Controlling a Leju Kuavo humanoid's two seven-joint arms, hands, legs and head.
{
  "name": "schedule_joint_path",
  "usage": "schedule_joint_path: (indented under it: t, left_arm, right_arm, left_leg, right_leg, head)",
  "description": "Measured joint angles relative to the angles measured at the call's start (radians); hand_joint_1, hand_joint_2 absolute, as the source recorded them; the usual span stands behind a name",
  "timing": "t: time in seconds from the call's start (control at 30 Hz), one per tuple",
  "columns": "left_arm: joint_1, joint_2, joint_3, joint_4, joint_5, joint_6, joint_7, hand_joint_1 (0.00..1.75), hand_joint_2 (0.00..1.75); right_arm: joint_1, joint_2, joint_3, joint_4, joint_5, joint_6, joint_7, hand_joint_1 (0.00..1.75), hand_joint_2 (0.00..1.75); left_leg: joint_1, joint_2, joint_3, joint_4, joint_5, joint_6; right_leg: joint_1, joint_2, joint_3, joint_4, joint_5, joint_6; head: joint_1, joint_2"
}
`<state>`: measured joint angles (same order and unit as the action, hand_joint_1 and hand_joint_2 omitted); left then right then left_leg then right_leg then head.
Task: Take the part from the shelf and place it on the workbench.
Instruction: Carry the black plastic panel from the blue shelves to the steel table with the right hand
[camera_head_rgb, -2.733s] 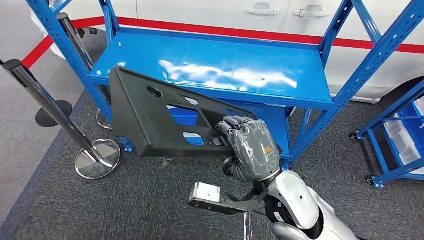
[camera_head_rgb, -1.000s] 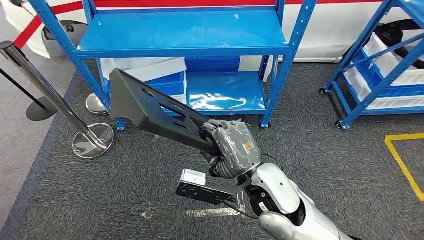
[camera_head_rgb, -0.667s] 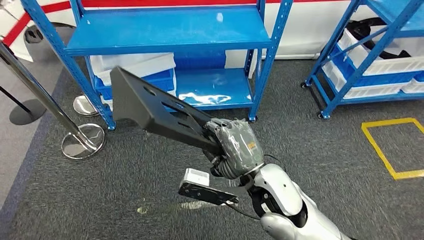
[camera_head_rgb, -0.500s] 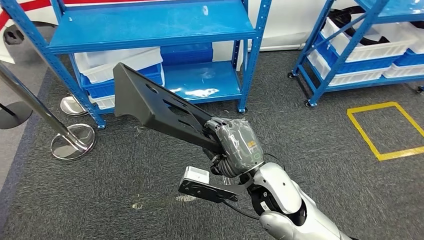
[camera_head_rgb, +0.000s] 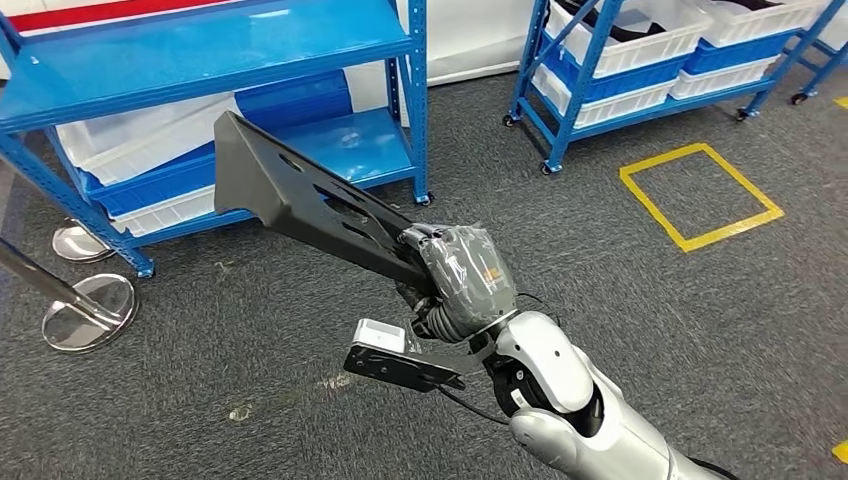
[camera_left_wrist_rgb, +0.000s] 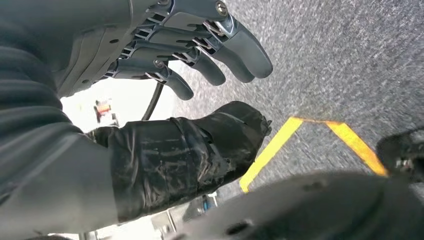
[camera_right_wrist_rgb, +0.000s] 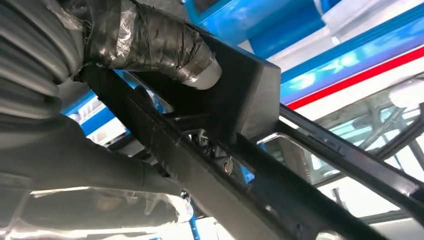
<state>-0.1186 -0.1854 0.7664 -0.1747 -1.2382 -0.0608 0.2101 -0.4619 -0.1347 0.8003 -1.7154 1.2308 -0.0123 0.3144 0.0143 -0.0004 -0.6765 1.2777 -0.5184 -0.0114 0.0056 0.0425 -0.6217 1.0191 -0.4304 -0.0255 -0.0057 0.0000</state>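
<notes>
Right hand (camera_head_rgb: 462, 282), near and centre in the head view, grips the near end of the black part (camera_head_rgb: 300, 205), its taped thumb (camera_right_wrist_rgb: 155, 42) clamped over the edge. That part slants up and away to the left, carried in the air above the grey carpet (camera_head_rgb: 690, 330). Left hand (camera_left_wrist_rgb: 165, 65) holds nothing, fingers (camera_left_wrist_rgb: 235, 47) apart above the carpet. Farther left stands the blue shelf (camera_head_rgb: 200, 60); farther right, a yellow floor square (camera_head_rgb: 700, 195) and a second blue rack (camera_head_rgb: 640, 60) with white bins.

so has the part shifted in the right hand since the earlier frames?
No. The part sits the same in the right hand; hand, part and camera turned together, sliding the blue shelf leftward.
</notes>
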Motion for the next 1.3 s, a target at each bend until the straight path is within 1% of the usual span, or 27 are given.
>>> schedule_joint_path:
  t: [0.03, 0.07, 0.13, 0.17, 0.2, 0.27, 0.3, 0.37, 0.4, 0.43, 0.47, 0.53, 0.6, 0.63, 0.7, 0.77, 0.83, 0.9, 0.93, 0.97, 1.03, 1.07, 1.1, 1.17, 1.23, 1.27, 1.3]
  left_arm:
    - [-0.001, 0.001, 0.0, 0.0, 0.0, 0.0, -0.002, 0.0, 1.75]
    - [-0.001, 0.002, 0.0, 0.0, 0.001, 0.0, -0.005, 0.0, 1.75]
    - [-0.002, 0.004, 0.0, 0.0, 0.004, -0.001, -0.012, 0.0, 1.75]
    - [-0.004, 0.004, 0.0, 0.0, 0.006, -0.002, -0.013, 0.0, 1.75]
    - [-0.006, 0.001, 0.0, 0.0, 0.007, -0.003, -0.015, 0.0, 1.75]
    - [-0.008, -0.002, 0.0, 0.0, 0.008, -0.006, -0.015, 0.0, 1.75]
    - [-0.007, -0.004, 0.0, 0.0, 0.009, -0.007, -0.016, 0.0, 1.75]
    - [-0.003, -0.003, 0.0, 0.0, 0.009, -0.009, -0.015, 0.0, 1.75]
    - [-0.001, -0.003, 0.0, 0.0, 0.009, -0.009, -0.015, 0.0, 1.75]
    - [0.0, -0.003, 0.0, 0.0, 0.009, -0.01, -0.015, 0.0, 1.75]
    - [0.0, -0.003, 0.0, 0.0, 0.008, -0.01, -0.014, 0.0, 1.75]
    - [0.0, -0.004, 0.0, 0.0, 0.007, -0.01, -0.014, 0.0, 1.75]
    - [-0.001, -0.004, 0.0, 0.0, 0.006, -0.011, -0.014, 0.0, 1.75]
    - [-0.002, -0.004, 0.0, 0.0, 0.006, -0.01, -0.014, 0.0, 1.75]
    - [-0.004, -0.004, 0.0, 0.0, 0.006, -0.01, -0.013, 0.0, 1.75]
    - [-0.004, -0.005, 0.001, 0.0, 0.006, -0.01, -0.013, 0.0, 1.75]
    - [-0.003, -0.005, 0.001, 0.0, 0.006, -0.011, -0.013, 0.0, 1.75]
    - [0.0, -0.005, 0.001, 0.0, 0.006, -0.011, -0.013, 0.0, 1.75]
    - [0.001, -0.005, 0.001, 0.0, 0.006, -0.011, -0.013, 0.0, 1.75]
    - [0.003, -0.006, 0.001, 0.0, 0.006, -0.011, -0.013, 0.0, 1.75]
    - [0.004, -0.006, 0.001, 0.0, 0.006, -0.011, -0.013, 0.0, 1.75]
    - [0.004, -0.005, 0.001, 0.0, 0.006, -0.011, -0.013, 0.0, 1.75]
    - [0.005, -0.005, 0.001, 0.0, 0.006, -0.011, -0.013, 0.0, 1.75]
    - [0.004, -0.004, 0.001, 0.0, 0.006, -0.011, -0.013, 0.0, 1.75]
    - [0.003, -0.005, 0.001, 0.0, 0.005, -0.012, -0.013, 0.0, 1.75]
    - [0.003, -0.004, 0.001, 0.0, 0.005, -0.012, -0.012, 0.0, 1.75]
    - [0.003, -0.004, 0.001, 0.0, 0.004, -0.012, -0.012, 0.0, 1.75]
  right_arm:
    - [0.0, 0.001, 0.0, 0.0, -0.001, 0.001, 0.001, 1.75, 1.75]
    - [-0.001, 0.002, 0.0, 0.0, -0.002, 0.001, 0.002, 1.75, 1.75]
    - [-0.005, 0.011, 0.0, 0.004, -0.002, -0.006, 0.004, 1.75, 1.75]
    - [-0.007, 0.015, 0.0, 0.007, -0.002, -0.011, 0.004, 1.75, 1.75]
    - [-0.008, 0.019, 0.0, 0.011, -0.001, -0.015, 0.004, 1.75, 1.75]
    - [-0.01, 0.022, 0.0, 0.019, -0.001, -0.02, 0.002, 1.75, 1.75]
    - [-0.012, 0.023, 0.0, 0.024, -0.001, -0.022, 0.002, 1.75, 1.75]
    - [-0.016, 0.026, 0.001, 0.034, -0.001, -0.024, 0.0, 1.75, 1.75]
    - [-0.016, 0.028, 0.001, 0.038, 0.0, -0.025, 0.0, 1.75, 1.75]
    - [-0.016, 0.029, 0.001, 0.043, 0.0, -0.025, 0.0, 1.75, 1.75]
    - [-0.016, 0.03, 0.001, 0.046, 0.0, -0.025, 0.0, 1.75, 1.75]
    - [-0.016, 0.03, 0.001, 0.05, 0.0, -0.025, 0.0, 1.75, 1.75]
    - [-0.017, 0.032, 0.001, 0.052, 0.0, -0.025, 0.0, 1.75, 1.75]
    - [-0.017, 0.033, 0.001, 0.053, 0.0, -0.025, 0.0, 1.75, 1.75]
    - [-0.017, 0.035, 0.001, 0.056, 0.0, -0.025, 0.0, 1.75, 1.75]
    - [-0.017, 0.037, 0.001, 0.057, 0.0, -0.025, 0.0, 1.75, 1.75]
    - [-0.017, 0.041, 0.001, 0.058, 0.001, -0.025, 0.0, 1.75, 1.75]
    - [-0.016, 0.045, 0.001, 0.06, 0.001, -0.025, 0.0, 1.75, 1.75]
    - [-0.015, 0.046, 0.001, 0.062, 0.001, -0.024, 0.0, 1.75, 1.75]
    - [-0.015, 0.046, 0.001, 0.063, 0.001, -0.024, 0.0, 1.75, 1.75]
    - [-0.014, 0.047, 0.001, 0.066, 0.001, -0.024, 0.0, 1.75, 1.75]
    - [-0.015, 0.047, 0.001, 0.067, 0.001, -0.024, 0.0, 1.75, 1.75]
    - [-0.015, 0.048, 0.001, 0.067, 0.001, -0.024, 0.001, 1.75, 1.75]
    - [-0.016, 0.05, 0.001, 0.068, 0.001, -0.024, 0.002, 1.75, 1.75]
    - [-0.014, 0.051, 0.001, 0.069, 0.001, -0.024, 0.005, 1.75, 1.75]
    - [-0.012, 0.051, 0.001, 0.07, 0.002, -0.025, 0.006, 1.75, 1.75]
    - [-0.012, 0.05, 0.001, 0.071, 0.002, -0.025, 0.007, 1.75, 1.75]
  left_leg:
    - [-0.005, -0.017, 0.041, -0.056, 0.022, 0.013]
    - [-0.008, -0.036, 0.09, -0.125, 0.024, 0.025]
    - [-0.012, -0.063, 0.159, -0.237, -0.004, 0.036]
    - [-0.013, -0.059, 0.174, -0.263, -0.013, 0.035]
    - [-0.01, -0.05, 0.175, -0.277, -0.012, 0.034]
    - [-0.003, -0.029, 0.175, -0.294, 0.003, 0.037]
    - [0.001, -0.017, 0.173, -0.301, 0.011, 0.039]
    - [-0.001, 0.006, 0.165, -0.301, 0.02, 0.043]
    - [-0.001, 0.019, 0.16, -0.298, 0.022, 0.043]
    - [0.0, 0.032, 0.154, -0.293, 0.022, 0.043]
    - [0.002, 0.044, 0.15, -0.288, 0.022, 0.041]
    - [0.007, 0.065, 0.143, -0.273, 0.016, 0.031]
    - [0.006, 0.081, 0.139, -0.259, 0.008, 0.015]
    - [0.004, 0.088, 0.137, -0.255, 0.007, 0.008]
    - [0.002, 0.102, 0.137, -0.256, 0.009, -0.003]
    - [0.006, 0.084, 0.131, -0.241, -0.008, -0.013]
    - [0.008, 0.035, 0.092, -0.156, -0.067, -0.016]
    - [0.007, 0.011, 0.03, -0.021, -0.126, -0.015]
    - [0.006, 0.008, 0.009, 0.023, -0.135, -0.013]
    - [0.005, 0.006, 0.006, 0.028, -0.123, -0.01]
    - [0.005, -0.01, 0.053, -0.073, -0.053, -0.001]
    - [0.005, -0.038, 0.083, -0.139, -0.025, 0.005]
    - [0.006, -0.065, 0.108, -0.195, -0.007, 0.008]
    - [0.003, -0.096, 0.123, -0.236, -0.004, 0.012]
    - [0.002, -0.075, 0.124, -0.245, 0.003, 0.016]
    - [0.005, -0.061, 0.127, -0.252, 0.008, 0.021]
    - [0.008, -0.047, 0.129, -0.26, 0.014, 0.026]
  right_leg:
    - [0.001, 0.012, -0.012, 0.004, 0.008, 0.0]
    - [0.003, 0.023, -0.02, 0.008, 0.014, 0.002]
    - [0.001, 0.041, -0.031, 0.011, 0.028, 0.01]
    - [0.0, 0.05, -0.035, 0.01, 0.036, 0.016]
    - [0.0, 0.059, -0.039, 0.008, 0.043, 0.023]
    - [0.004, 0.046, -0.056, 0.026, 0.031, 0.034]
    - [0.004, 0.026, -0.072, 0.06, 0.005, 0.041]
    - [-0.006, -0.017, -0.116, 0.178, -0.069, 0.054]
    - [-0.012, -0.027, -0.134, 0.234, -0.095, 0.061]
    - [-0.018, -0.033, -0.139, 0.265, -0.105, 0.067]
    - [-0.024, -0.038, -0.125, 0.26, -0.098, 0.072]
    - [-0.032, -0.062, -0.05, 0.147, -0.054, 0.082]
    - [-0.028, -0.093, 0.01, 0.046, -0.033, 0.08]
    - [-0.023, -0.099, 0.017, 0.03, -0.035, 0.074]
    - [-0.018, -0.082, 0.011, 0.031, -0.031, 0.056]
    - [-0.02, -0.066, 0.006, 0.025, -0.024, 0.04]
    - [-0.023, -0.049, 0.002, 0.021, -0.017, 0.026]
    - [-0.019, -0.028, -0.004, 0.021, -0.012, 0.017]
    - [-0.016, -0.016, -0.006, 0.022, -0.011, 0.015]
    - [-0.014, -0.003, -0.008, 0.023, -0.009, 0.014]
    - [-0.012, 0.024, -0.009, 0.028, -0.008, 0.014]
    - [-0.012, 0.036, -0.011, 0.031, -0.008, 0.016]
    - [-0.013, 0.048, -0.016, 0.035, -0.006, 0.019]
    - [-0.019, 0.07, -0.029, 0.036, 0.002, 0.033]
    - [-0.023, 0.092, -0.036, 0.028, 0.014, 0.05]
    - [-0.021, 0.087, -0.039, 0.028, 0.015, 0.055]
    - [-0.018, 0.067, -0.047, 0.041, 0.005, 0.059]
  head:
    - [0.001, 0.0]
    - [0.001, 0.0]
    - [0.0, 0.0]
    - [-0.001, 0.0]
    - [-0.002, 0.0]
    - [0.004, 0.0]
    - [0.01, 0.0]
    - [0.021, 0.0]
    - [0.022, 0.0]
    - [0.022, 0.0]
    - [0.022, 0.0]
    - [0.022, 0.0]
    - [0.023, 0.0]
    - [0.022, 0.0]
    - [0.019, 0.0]
    - [0.017, 0.0]
    - [0.014, 0.0]
    - [0.012, 0.0]
    - [0.012, 0.0]
    - [0.012, 0.0]
    - [0.012, 0.0]
    - [0.012, 0.0]
    - [0.013, 0.0]
    - [0.012, 0.0]
    - [0.011, 0.0]
    - [0.012, 0.0]
    - [0.015, 0.0]
